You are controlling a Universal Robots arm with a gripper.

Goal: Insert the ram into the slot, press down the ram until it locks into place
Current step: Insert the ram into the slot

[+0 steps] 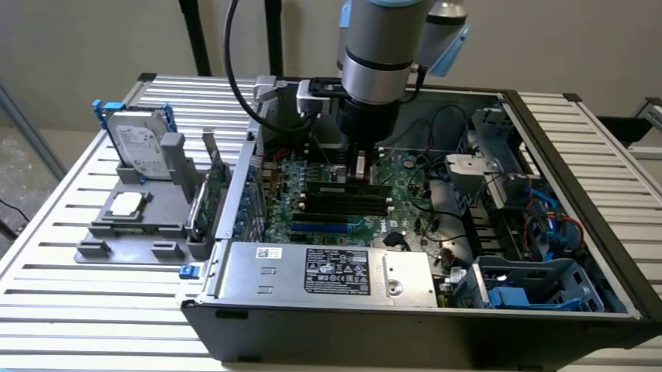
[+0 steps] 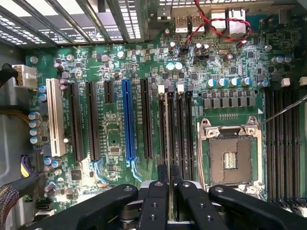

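Nearest: power supply cover [image 1: 331, 271], its edge running just beside the board. Next: the slot [image 2: 171, 124], one of several parallel black ones, with its neighbours lying bare. The ram [image 1: 342, 186] is held upright along it; how deeply it sits, if it has entered at all, cannot be told. The gripper [image 2: 169, 191] is pinching the ram's thin top edge, fingers drawn narrow. Beyond: CPU socket [image 2: 230, 158] and case wall [image 1: 455, 101], leaving open room around the arm.

Thin green ram [image 1: 333, 186] held upright along black slot [image 2: 170, 120]
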